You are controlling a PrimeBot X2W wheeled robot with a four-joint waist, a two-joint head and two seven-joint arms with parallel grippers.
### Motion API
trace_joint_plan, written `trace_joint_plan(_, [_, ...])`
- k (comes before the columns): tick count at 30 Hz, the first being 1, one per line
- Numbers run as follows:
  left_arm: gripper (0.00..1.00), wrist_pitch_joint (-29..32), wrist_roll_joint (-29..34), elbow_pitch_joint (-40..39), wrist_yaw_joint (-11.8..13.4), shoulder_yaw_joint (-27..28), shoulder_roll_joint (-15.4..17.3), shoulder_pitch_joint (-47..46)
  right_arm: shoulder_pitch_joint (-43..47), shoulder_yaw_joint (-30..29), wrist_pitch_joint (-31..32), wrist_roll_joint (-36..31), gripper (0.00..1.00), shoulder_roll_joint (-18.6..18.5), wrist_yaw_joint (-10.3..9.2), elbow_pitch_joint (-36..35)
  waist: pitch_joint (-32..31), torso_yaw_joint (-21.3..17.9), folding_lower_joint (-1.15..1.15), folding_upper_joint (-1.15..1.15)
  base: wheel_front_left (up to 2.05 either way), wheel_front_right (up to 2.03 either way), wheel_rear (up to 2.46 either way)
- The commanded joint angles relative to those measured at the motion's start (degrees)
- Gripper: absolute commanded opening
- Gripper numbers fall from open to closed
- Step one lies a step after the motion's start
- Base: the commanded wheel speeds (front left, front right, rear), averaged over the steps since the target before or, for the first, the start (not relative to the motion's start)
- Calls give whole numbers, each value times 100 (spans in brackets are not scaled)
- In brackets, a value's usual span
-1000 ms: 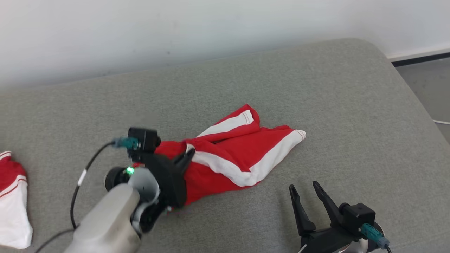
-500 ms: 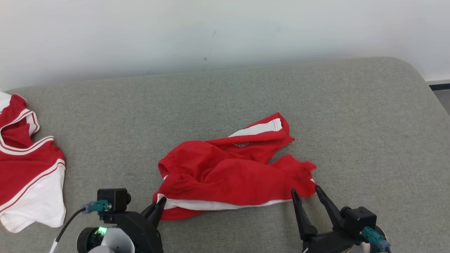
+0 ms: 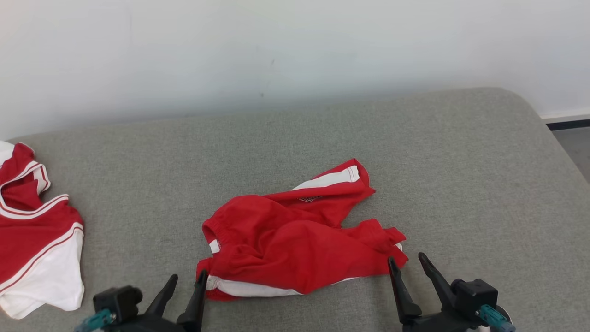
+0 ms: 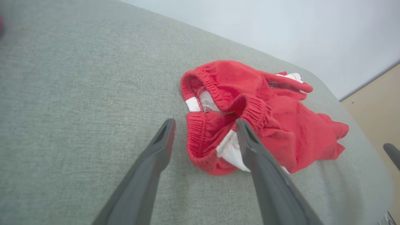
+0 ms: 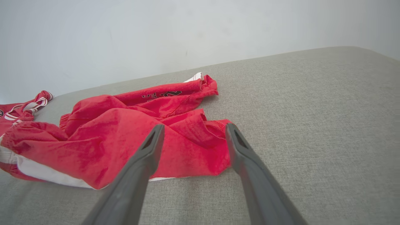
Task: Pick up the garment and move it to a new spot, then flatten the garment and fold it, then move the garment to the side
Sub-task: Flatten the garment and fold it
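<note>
A wide grey cushioned surface (image 3: 461,161) runs up to a pale wall (image 3: 295,46); near its front middle lies the garment (image 3: 295,240), red shorts with white trim, crumpled, waistband toward the left; a second red-and-white garment (image 3: 37,249) lies well apart at the left edge; the left gripper (image 3: 188,275) has its jaws apart and empty, one fingertip just beside the waistband corner; the right gripper (image 3: 406,258), likewise spread and holding nothing, points at the right hem.
</note>
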Motion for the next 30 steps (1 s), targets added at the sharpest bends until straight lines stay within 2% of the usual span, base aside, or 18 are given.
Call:
trace_joint_plan(1, [100,-158,49,-98,62,67,39,172,68,-38,-19,-42,100,-6,-15,-14,-74,-15,0,0,0,0,0])
trace_joint_plan(5, [100,-459,324,-337,129,323,107,489,150,-175,27,-94,100,-5,-15,-46,-154,37,0,0,0,0,0])
trace_joint_plan(8, [100,-512,671,-561,154,622,-16,685,187,-278,43,-122,100,-5,-15,-79,-202,84,0,0,0,0,0])
trace_joint_plan(10, [100,-513,1026,-828,170,1009,-175,838,209,-320,53,-146,100,-6,-15,-105,-226,106,0,0,0,0,0])
trace_joint_plan(14, [100,-506,1794,-1205,6,1708,-581,1248,229,-353,79,-153,100,-5,-15,-144,-270,113,0,0,0,0,0])
trace_joint_plan(20, [100,-508,2971,-1255,-351,2721,-1202,1752,243,-430,140,-201,100,-6,-15,-201,-302,110,0,0,0,0,0])
trace_joint_plan(26, [100,-509,3596,-1089,-486,3285,-1475,1879,92,-543,356,-369,100,-6,-15,-199,-253,140,0,0,0,0,0])
trace_joint_plan(30, [100,-508,3816,-911,-661,3430,-1564,1774,-164,-594,847,-480,100,-5,-15,-122,-183,176,0,0,0,0,0])
